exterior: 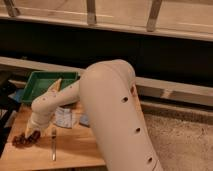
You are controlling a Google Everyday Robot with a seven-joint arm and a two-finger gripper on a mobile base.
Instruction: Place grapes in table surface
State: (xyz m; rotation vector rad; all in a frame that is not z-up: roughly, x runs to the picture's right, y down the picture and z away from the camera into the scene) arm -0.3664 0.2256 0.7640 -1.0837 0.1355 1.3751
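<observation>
A dark red-purple bunch of grapes (24, 139) lies at the left edge of the light brown wooden table surface (75, 147). My gripper (31, 133) is at the end of the white arm, directly over the right end of the bunch and touching or nearly touching it. The arm's bulky white elbow fills the middle of the view and hides much of the tabletop behind it.
A fork (53, 145) lies on the wood just right of the grapes. A green tray (37, 82) sits at the table's back left. Pale packets (63, 117) lie behind the fork. Dark floor and a speckled surface lie to the right.
</observation>
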